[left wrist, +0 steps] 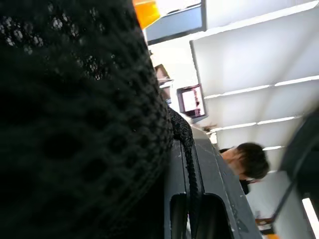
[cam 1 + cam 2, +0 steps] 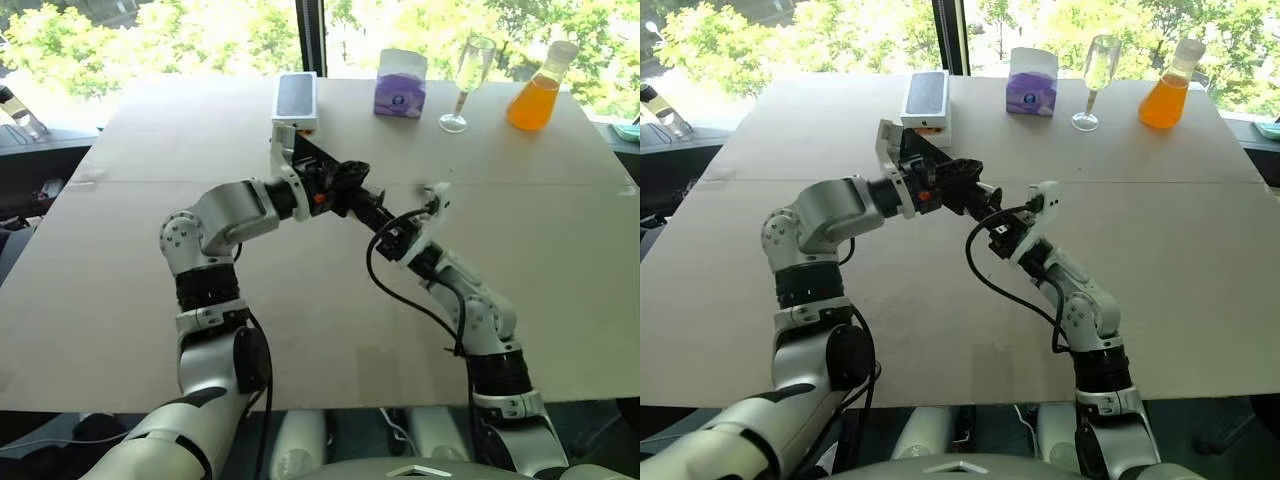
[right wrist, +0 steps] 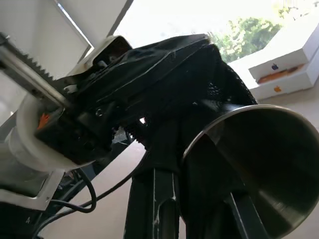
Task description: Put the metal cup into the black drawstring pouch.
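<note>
Two grippers meet above the middle of the worktop [image 2: 560, 300], both raised clear of its surface. Left gripper [image 2: 965, 190] is clenched on the black drawstring pouch [image 2: 958, 183], which hangs bunched at its fingertips; in the left wrist view the mesh-like black fabric [image 1: 75, 124] lies against one finger with the thin cord [image 1: 188, 164] running along it. Right gripper [image 3: 199, 209] is clenched on the metal cup [image 3: 259, 164], its fingers closed over the rim, with the cup's open mouth toward the camera and its body tight against the pouch fabric. Whether the cup is partly inside the pouch mouth cannot be determined. Along the far edge of the worktop stand a white box [image 2: 297, 100], a purple tissue box [image 2: 401, 85], a clear stemmed glass [image 2: 468, 82] and a flask of orange liquid [image 2: 538, 92], all well apart from the grippers.
</note>
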